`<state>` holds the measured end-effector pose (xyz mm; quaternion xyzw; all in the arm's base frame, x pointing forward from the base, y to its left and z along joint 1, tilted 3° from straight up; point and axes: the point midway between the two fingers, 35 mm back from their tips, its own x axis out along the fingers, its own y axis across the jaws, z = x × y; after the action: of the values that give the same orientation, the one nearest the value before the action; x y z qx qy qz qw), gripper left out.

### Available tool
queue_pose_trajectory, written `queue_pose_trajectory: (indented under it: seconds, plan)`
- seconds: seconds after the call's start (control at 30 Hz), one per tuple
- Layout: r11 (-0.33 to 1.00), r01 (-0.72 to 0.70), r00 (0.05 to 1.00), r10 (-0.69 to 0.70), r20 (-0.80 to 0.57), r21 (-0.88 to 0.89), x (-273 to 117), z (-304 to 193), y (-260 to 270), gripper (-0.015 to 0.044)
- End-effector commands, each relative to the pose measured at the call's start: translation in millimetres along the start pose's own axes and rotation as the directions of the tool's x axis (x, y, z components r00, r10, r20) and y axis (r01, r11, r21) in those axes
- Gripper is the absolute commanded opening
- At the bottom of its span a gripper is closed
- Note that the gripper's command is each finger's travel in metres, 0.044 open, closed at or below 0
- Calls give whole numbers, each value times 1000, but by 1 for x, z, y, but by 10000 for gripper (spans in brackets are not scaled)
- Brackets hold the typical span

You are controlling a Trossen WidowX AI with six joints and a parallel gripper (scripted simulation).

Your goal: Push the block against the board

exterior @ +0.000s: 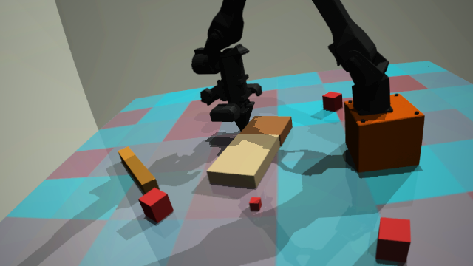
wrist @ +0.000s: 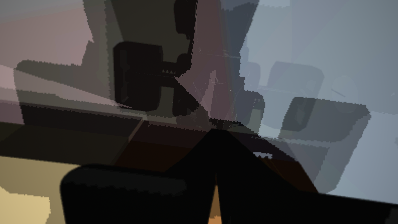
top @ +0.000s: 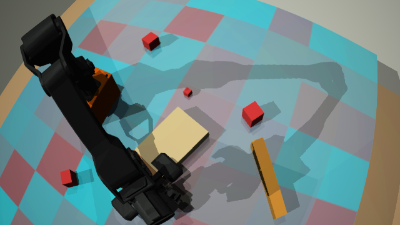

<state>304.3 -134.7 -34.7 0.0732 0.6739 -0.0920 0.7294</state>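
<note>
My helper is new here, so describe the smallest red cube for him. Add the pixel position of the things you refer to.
Find the orange base box (top: 110, 94) (exterior: 388, 144), then the pale yellow board (top: 179, 132) (exterior: 236, 159). Just off the board's end away from the brown block (exterior: 270, 125) sits the cube (top: 187, 92) (exterior: 255, 204), clearly smaller than the other red ones.

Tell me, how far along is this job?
The square block already appears to meet the end of the board, with their right-hand edges nearly in line in the exterior view; I can't confirm an exact match. In hand: the shut gripper is down beside the block. Left: any final nudge, then moving away.
</note>
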Motion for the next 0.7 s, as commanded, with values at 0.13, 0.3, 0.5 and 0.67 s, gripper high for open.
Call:
queue_pose_trajectory:
  seconds: [0.13, 0.3, 0.5, 0.67]
  plan:
    - [1000, 1, 1000, -1, -3, -6, 0, 5, 0, 0]
    - [1000, 1, 1000, -1, -3, -6, 0, 14, 0, 0]
    - [1000, 1, 1000, -1, -2, -6, 0, 24, 0, 0]
    - [1000, 1, 1000, -1, -1, -6, 0, 32, 0, 0]
